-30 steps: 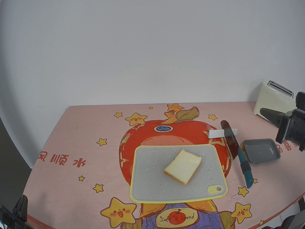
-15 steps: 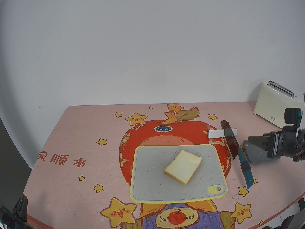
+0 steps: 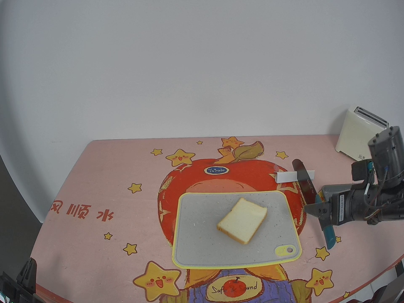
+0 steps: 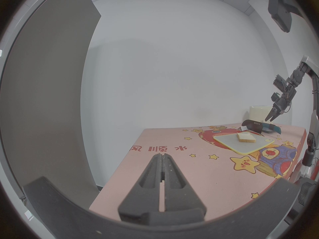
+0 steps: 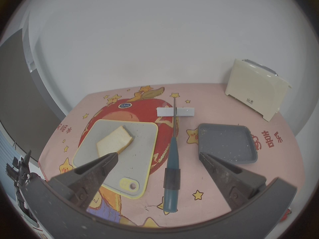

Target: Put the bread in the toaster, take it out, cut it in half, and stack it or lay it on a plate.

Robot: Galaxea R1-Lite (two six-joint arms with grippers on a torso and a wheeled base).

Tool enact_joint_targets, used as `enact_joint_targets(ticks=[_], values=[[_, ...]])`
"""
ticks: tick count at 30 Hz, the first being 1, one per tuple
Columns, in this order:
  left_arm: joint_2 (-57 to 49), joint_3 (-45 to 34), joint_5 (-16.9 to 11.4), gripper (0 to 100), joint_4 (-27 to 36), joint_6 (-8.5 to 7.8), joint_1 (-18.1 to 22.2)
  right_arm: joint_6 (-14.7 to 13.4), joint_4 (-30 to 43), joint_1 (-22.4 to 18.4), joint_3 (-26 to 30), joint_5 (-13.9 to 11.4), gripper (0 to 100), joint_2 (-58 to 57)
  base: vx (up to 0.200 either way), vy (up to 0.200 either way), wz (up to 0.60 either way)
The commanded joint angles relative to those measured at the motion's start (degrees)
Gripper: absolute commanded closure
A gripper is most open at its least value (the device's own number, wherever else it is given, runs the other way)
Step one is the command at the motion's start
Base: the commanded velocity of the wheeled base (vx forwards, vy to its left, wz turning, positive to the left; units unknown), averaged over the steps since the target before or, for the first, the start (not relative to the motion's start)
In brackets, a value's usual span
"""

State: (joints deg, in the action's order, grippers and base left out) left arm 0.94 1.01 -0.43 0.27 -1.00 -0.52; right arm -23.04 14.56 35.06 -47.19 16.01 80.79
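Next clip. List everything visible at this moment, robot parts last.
bread: 1 slice, pale, lying on the cutting board
cutting board: 1, grey with yellow rim, table centre
knife: 1, teal handle, right of the board, blade across the rest
rest: 1, white, behind the board's right corner
tray: 1, grey, right of the knife
toaster: 1, cream, far right corner
table: 1, pink cartoon print
left hand: 1, dark, shut, near-left table corner
right hand: 1, dark, open, above knife and tray

Robot test room with a mock kitchen setup: bare white walls (image 3: 202,55), cartoon-printed bench (image 3: 105,182), toaster (image 3: 357,137), cutting board (image 3: 198,232).
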Motion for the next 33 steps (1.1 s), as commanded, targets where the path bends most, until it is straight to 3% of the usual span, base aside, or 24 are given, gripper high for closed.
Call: enact_joint_targets(ticks=[1,6,13,33], values=[[0.12,-0.92,-0.01,100,0.0,-0.06,0.0,0.01,-0.23,-0.61,-0.27,0.43,0,6.84,0.0,0.0,0.0],[0.03,-0.92,-0.01,100,0.0,0.03,0.0,0.36,-0.23,-2.45,-0.8,0.61,0,8.86,0.0,0.0,0.0],[0.03,-0.92,-0.01,100,0.0,-0.06,0.0,0.54,-0.58,-3.6,-0.8,2.98,0,10.09,0.0,0.0,0.0],[0.03,-0.92,-0.01,100,0.0,-0.06,0.0,0.63,-3.48,-3.42,0.43,2.98,0,11.85,0.0,0.0,0.0]])
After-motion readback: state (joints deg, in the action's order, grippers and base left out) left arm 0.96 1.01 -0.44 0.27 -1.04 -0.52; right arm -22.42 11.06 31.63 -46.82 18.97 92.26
